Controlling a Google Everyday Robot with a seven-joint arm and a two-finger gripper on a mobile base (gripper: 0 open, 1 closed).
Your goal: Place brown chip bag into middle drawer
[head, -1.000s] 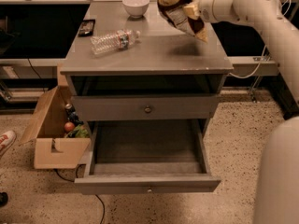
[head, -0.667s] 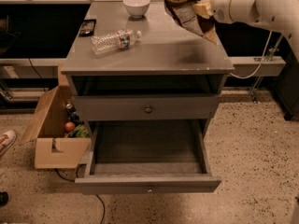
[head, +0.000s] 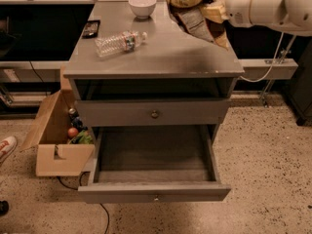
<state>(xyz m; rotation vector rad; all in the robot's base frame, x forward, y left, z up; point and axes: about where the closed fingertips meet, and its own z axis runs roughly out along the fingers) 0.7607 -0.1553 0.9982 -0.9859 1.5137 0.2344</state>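
Observation:
The brown chip bag (head: pixel 191 12), crinkly dark brown with tan-yellow edges, hangs in the air above the far right of the grey cabinet top (head: pixel 161 57). My gripper (head: pixel 213 9) is shut on the bag's right side, and the white arm reaches in from the right edge. The middle drawer (head: pixel 155 195), the lower grey front with a small round knob, is pulled out toward me, and its inside (head: pixel 153 152) holds nothing. The like grey drawer front (head: pixel 154 114) above it is shut.
A clear plastic bottle (head: pixel 119 42) lies on the cabinet top's left side. A white bowl (head: pixel 142 6) and a small black object (head: pixel 91 29) sit farther back. An open cardboard box (head: pixel 56 147) with a few items stands on the floor to the left. A shoe (head: pixel 6 147) shows at the left edge.
The gripper has lifted the bag a little higher above the cabinet top. The cabinet looks the same size in the view. The bottle, bowl and drawers have not moved.

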